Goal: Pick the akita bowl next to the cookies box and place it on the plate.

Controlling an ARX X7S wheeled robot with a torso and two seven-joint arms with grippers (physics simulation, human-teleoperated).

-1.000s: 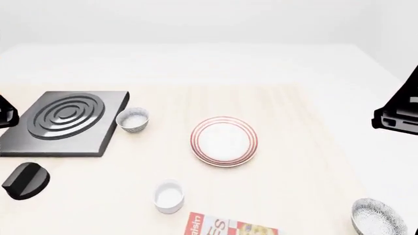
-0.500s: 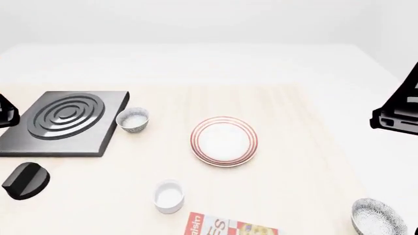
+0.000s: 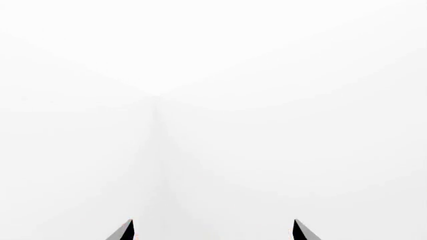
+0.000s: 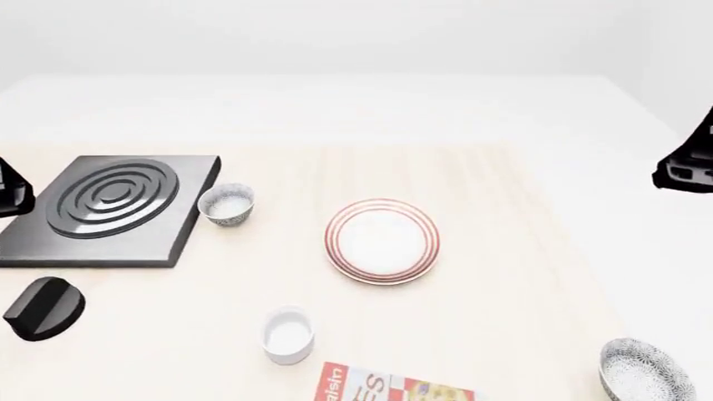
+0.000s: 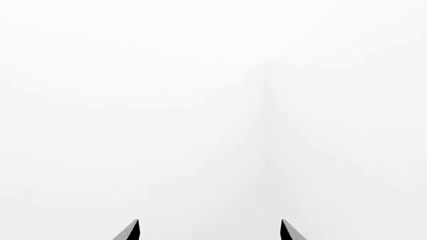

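Observation:
One akita bowl [image 4: 644,373], grey-blue patterned with a white inside, sits at the near right corner of the table, the nearer of two look-alikes to the cookies box [image 4: 392,388]. Only the top of that red-and-white box shows at the bottom edge. The plate [image 4: 382,241], white with red rings, lies mid-table with nothing on it. My left gripper [image 3: 213,233] and right gripper [image 5: 209,233] are both open, facing blank white walls with nothing between their tips. A black part of my right arm [image 4: 687,165] hangs at the right edge, well above the bowl.
The second patterned bowl [image 4: 226,204] stands beside a black stove burner slab [image 4: 109,209] at the left. A plain white cup [image 4: 287,335] sits just left of the box. Black parts of my left arm [image 4: 45,307] show at the left edge.
The black part of my right arm has risen and drawn back toward the right edge of the head view. Everything on the table stays where it was.

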